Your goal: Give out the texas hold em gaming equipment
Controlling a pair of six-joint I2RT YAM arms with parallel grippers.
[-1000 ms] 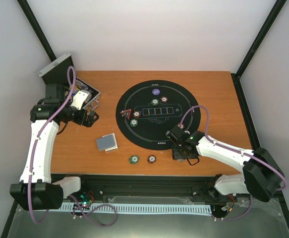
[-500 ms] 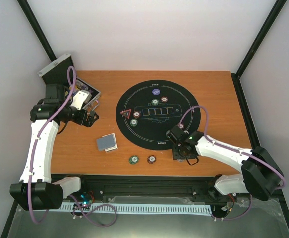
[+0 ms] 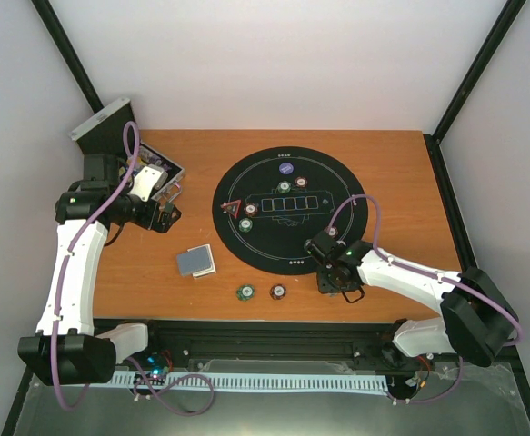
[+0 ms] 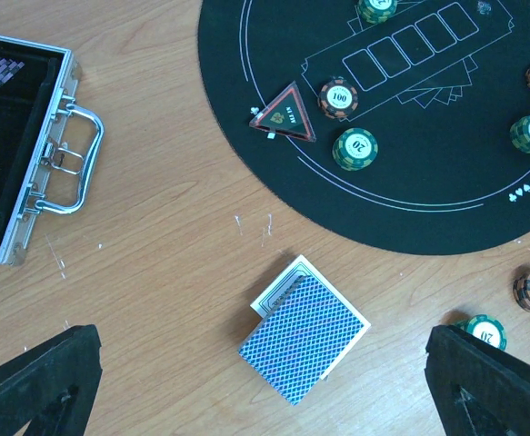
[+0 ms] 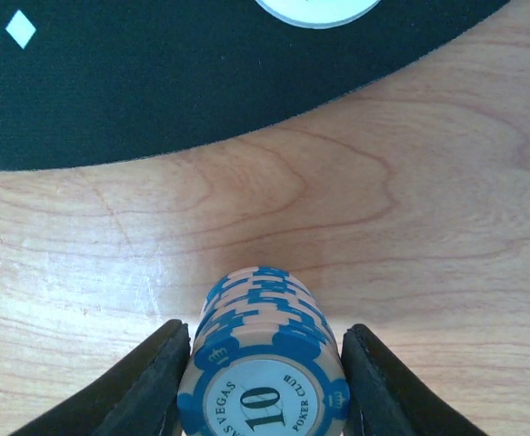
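A stack of blue-and-white poker chips (image 5: pixel 263 363) marked 10 stands on the wood just off the black mat (image 5: pixel 201 82). My right gripper (image 5: pixel 266 338) has a finger pressed against each side of it, at the mat's near right edge (image 3: pixel 330 280). My left gripper (image 4: pixel 260 377) hangs open behind and to the left of the deck of blue-backed cards (image 4: pixel 305 341), which lies on the wood. It is near the case in the top view (image 3: pixel 166 216). On the mat lie a red triangle marker (image 4: pixel 285 113), a brown-red 100 chip (image 4: pixel 339 97), a green 20 chip (image 4: pixel 355 148) and a purple disc (image 3: pixel 285 167).
The open silver case (image 4: pixel 28 182) sits at the table's far left. A green chip (image 3: pixel 245 292) and a brown-red chip (image 3: pixel 277 292) stand on the wood near the front edge. A white disc (image 5: pixel 317 11) lies on the mat just beyond the held stack.
The right gripper's fingers have drawn in against the blue-and-white chip stack. The left arm has not moved.
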